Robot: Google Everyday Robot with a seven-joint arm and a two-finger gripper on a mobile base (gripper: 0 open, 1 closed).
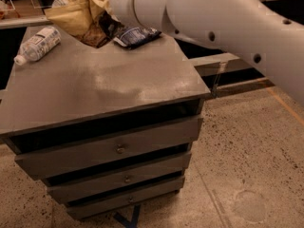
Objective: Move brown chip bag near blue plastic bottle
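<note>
The brown chip bag (76,13), crinkly tan and dark brown with a white label panel, is at the back of the grey drawer cabinet's top (109,84). My gripper (103,4) is at the end of the large white arm and is shut on the bag's right side, mostly hidden behind it. The blue plastic bottle (38,44), pale with a white label and cap, lies on its side at the back left of the top. It is to the left of the bag and a short gap below it.
A small dark navy-and-white bag (135,34) lies on the top just right of the brown bag, under my arm. The cabinet has several drawers (118,148). A speckled floor (247,165) lies to the right, and a shelf edge (23,20) runs behind.
</note>
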